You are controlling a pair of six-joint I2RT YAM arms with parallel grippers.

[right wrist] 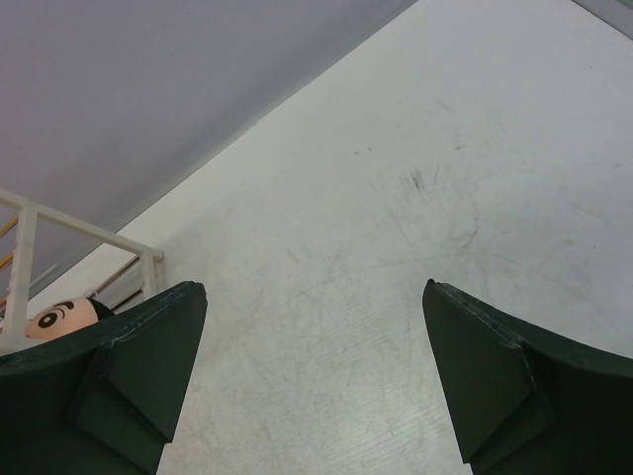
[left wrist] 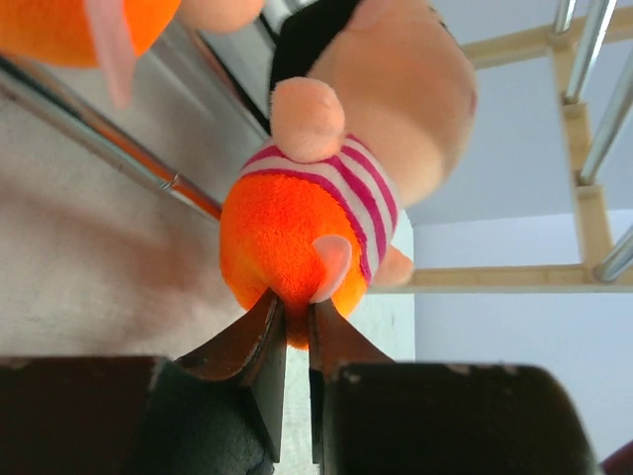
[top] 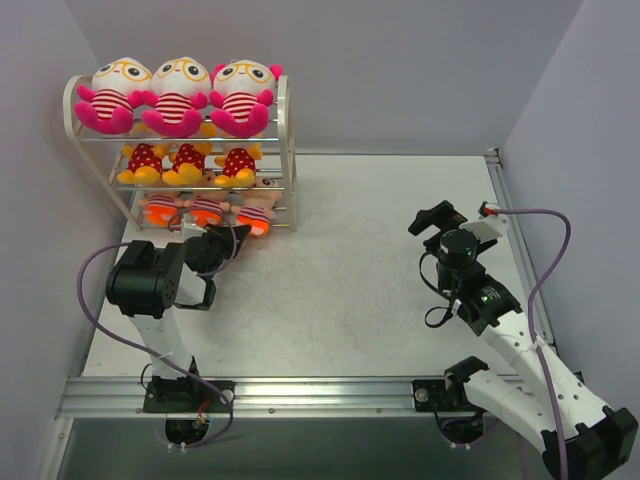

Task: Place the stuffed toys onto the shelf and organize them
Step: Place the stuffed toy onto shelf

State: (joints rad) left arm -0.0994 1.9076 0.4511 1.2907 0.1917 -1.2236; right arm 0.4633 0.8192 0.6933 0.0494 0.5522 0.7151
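Observation:
The cream-white shelf [top: 290,150] stands at the far left of the table. Three pink stuffed toys [top: 178,95] sit on its top tier, three yellow-orange ones [top: 190,160] on the middle tier, and three peach-faced ones [top: 205,208] on the bottom tier. My left gripper [top: 233,238] is at the bottom tier's right end. In the left wrist view the left gripper [left wrist: 297,319] is shut on the orange pants of the rightmost peach-faced toy [left wrist: 326,198], which lies by the shelf's frame [left wrist: 514,279]. My right gripper [top: 430,225] hangs open over bare table [right wrist: 315,292], holding nothing.
Grey walls close in the table on the left, back and right. A metal rail [top: 320,395] runs along the near edge by the arm bases. In the right wrist view, the shelf's corner [right wrist: 30,218] and a toy's face [right wrist: 59,317] show at the left.

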